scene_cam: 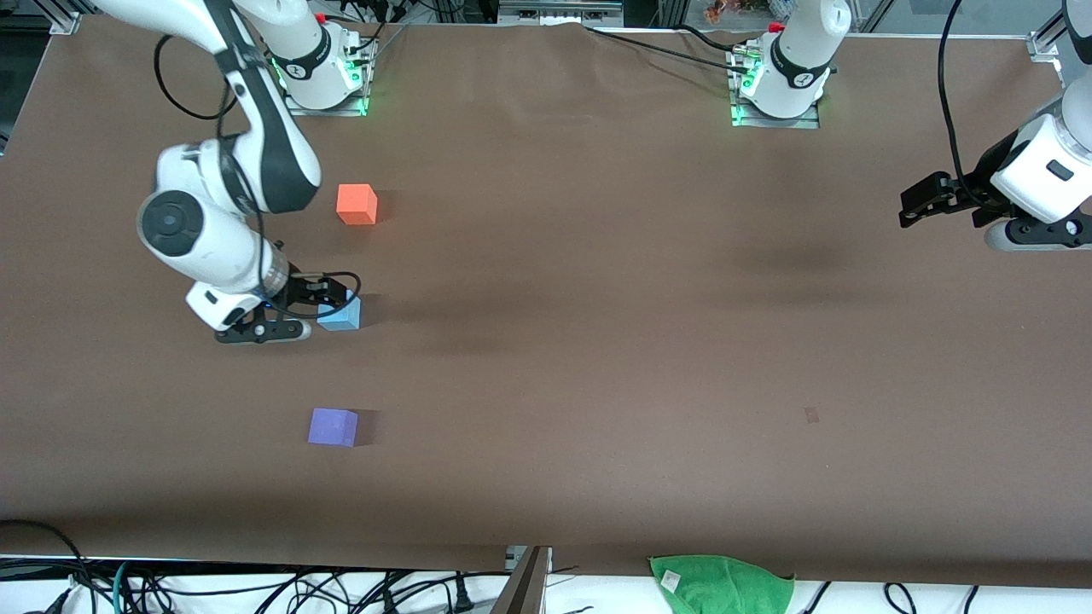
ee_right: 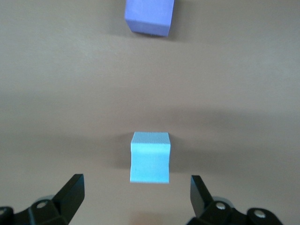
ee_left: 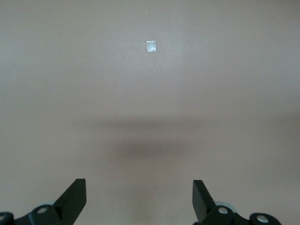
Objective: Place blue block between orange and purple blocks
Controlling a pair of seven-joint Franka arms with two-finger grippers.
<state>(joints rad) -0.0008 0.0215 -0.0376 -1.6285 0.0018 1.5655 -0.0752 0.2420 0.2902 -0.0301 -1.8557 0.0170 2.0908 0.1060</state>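
Blue block (scene_cam: 341,315) sat on the brown desk (scene_cam: 597,298) toward the right arm's end, roughly midway between the desk's base-side edge and its camera-side edge. Orange block (scene_cam: 357,204) lay farther from the front camera, purple block (scene_cam: 333,426) nearer; blue was between the two, well apart from each, all three in a rough line.

Right end effector (scene_cam: 328,298) was well above the blue block. Right wrist view showed its fingers (ee_right: 70,194) spread wide w/ clear gaps to the block (ee_right: 150,157) on both sides, so fully open, gripping nothing. Block rested flat on the desk, purple block (ee_right: 149,16) visible past it in that view.

Left end effector (scene_cam: 917,203) hung high over the desk at the left arm's end, arm waiting. Left wrist view showed its fingers (ee_left: 72,199) wide apart, nothing between them, only bare desk surface & a small pale tag (ee_left: 151,46) on it.

Green cloth (scene_cam: 721,584) lay just off the desk's camera-side edge, toward the left arm's end. Small dark mark (scene_cam: 811,415) on the desk nearby.
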